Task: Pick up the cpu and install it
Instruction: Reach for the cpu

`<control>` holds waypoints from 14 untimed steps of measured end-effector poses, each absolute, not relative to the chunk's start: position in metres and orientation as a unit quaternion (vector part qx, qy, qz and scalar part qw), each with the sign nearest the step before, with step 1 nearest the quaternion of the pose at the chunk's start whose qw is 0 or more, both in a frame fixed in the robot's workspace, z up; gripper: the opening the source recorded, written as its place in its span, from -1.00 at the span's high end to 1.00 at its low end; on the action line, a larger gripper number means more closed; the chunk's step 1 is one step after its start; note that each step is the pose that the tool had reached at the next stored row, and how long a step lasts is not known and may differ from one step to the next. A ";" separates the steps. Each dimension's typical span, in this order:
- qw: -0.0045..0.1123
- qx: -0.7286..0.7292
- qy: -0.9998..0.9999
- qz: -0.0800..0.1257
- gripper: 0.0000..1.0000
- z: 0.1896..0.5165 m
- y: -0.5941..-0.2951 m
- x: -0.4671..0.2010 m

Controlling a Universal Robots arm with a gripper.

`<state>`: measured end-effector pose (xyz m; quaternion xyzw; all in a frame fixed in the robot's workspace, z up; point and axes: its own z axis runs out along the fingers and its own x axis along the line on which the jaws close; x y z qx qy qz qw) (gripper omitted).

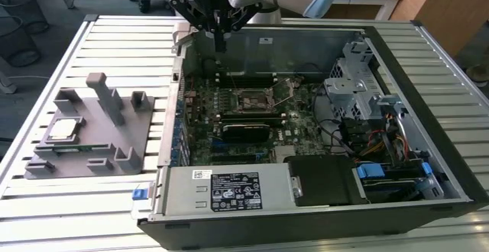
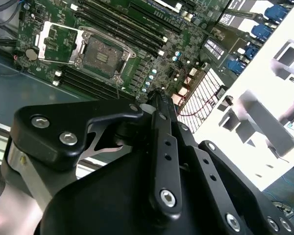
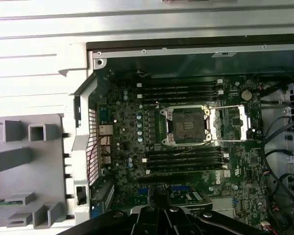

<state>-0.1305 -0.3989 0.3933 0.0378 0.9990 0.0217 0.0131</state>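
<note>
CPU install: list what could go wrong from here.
1. The cpu lies on the grey holder beside the case wall; carrying it over that wall risks a knock.
2. The socket stands open; a skewed placement could damage its bare contacts.

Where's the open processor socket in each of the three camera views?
Exterior view: socket mid-motherboard, inside the case.
First wrist view: socket beside its swung-open frame.
Second wrist view: socket beside that same frame.
Shared landmark: black memory slots flank it on two sides.
</note>
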 end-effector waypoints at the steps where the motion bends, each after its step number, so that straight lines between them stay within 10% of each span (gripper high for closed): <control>1: 0.013 0.038 0.999 0.022 0.79 0.393 -0.399 -0.131; 14: 0.013 0.038 0.999 0.022 0.79 0.393 -0.399 -0.143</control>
